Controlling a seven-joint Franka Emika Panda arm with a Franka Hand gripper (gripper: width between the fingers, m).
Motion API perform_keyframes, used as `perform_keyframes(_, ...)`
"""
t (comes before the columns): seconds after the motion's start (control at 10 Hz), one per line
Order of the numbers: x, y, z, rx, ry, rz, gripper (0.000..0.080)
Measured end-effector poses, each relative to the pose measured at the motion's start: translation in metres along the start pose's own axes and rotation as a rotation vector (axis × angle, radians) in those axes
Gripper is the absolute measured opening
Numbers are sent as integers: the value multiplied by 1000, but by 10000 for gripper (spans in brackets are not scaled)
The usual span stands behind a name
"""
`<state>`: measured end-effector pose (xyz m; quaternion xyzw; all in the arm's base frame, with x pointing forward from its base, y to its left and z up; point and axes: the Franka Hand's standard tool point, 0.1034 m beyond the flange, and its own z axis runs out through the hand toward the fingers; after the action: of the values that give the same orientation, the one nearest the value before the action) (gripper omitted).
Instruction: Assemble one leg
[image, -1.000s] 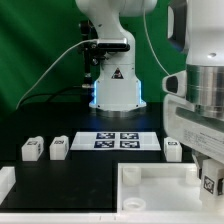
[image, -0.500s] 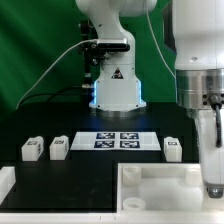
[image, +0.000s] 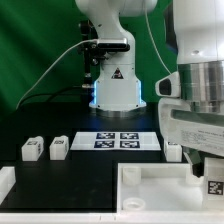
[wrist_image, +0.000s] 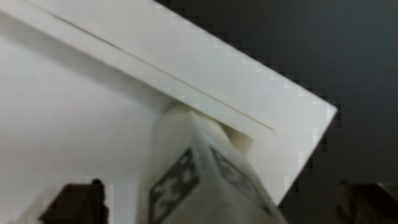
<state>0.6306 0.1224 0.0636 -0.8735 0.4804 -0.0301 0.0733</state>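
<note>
One leg (image: 213, 186), a small white peg with a black-and-white tag, stands upright at the right corner of the large white panel (image: 150, 190). My gripper (image: 211, 176) is straight above it with the jaws on either side. In the wrist view the leg (wrist_image: 205, 170) rises from the panel's corner (wrist_image: 107, 110). My gripper (wrist_image: 222, 205) straddles it, and the dark fingers (wrist_image: 80, 203) stand wide apart with a gap to the leg. Three more legs lie on the black table: two on the exterior view's left (image: 31, 149) (image: 58, 147) and one (image: 172, 150) beside my gripper.
The marker board (image: 120, 140) lies behind the panel, in front of the robot base (image: 115, 90). A white block (image: 6, 182) sits at the exterior view's left edge. The panel has raised walls along its edges.
My wrist has turned about its vertical axis over the leg, which stays in the same spot at the panel's right corner. Nothing else has moved.
</note>
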Motion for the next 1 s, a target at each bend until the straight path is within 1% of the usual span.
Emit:
perform_keyframes(0.3, 4, 2, 2, -15, 13, -286, 649)
perform_keyframes(0.4, 1, 4, 2, -66, 1, -562, 649)
perform_keyframes(0.5, 3, 3, -1, -123, -53, -801, 649)
perform_keyframes(0.6, 8, 0, 0, -139, -87, -860, 649)
perform_keyframes(0.7, 10, -2, 0, -130, -66, -826, 649)
perform_keyframes(0.8, 10, -1, 1, -132, -65, -798, 640)
perform_keyframes(0.9, 10, -1, 1, -133, -62, -749, 450)
perform_keyframes(1.0, 10, -1, 1, -135, -55, -649, 450)
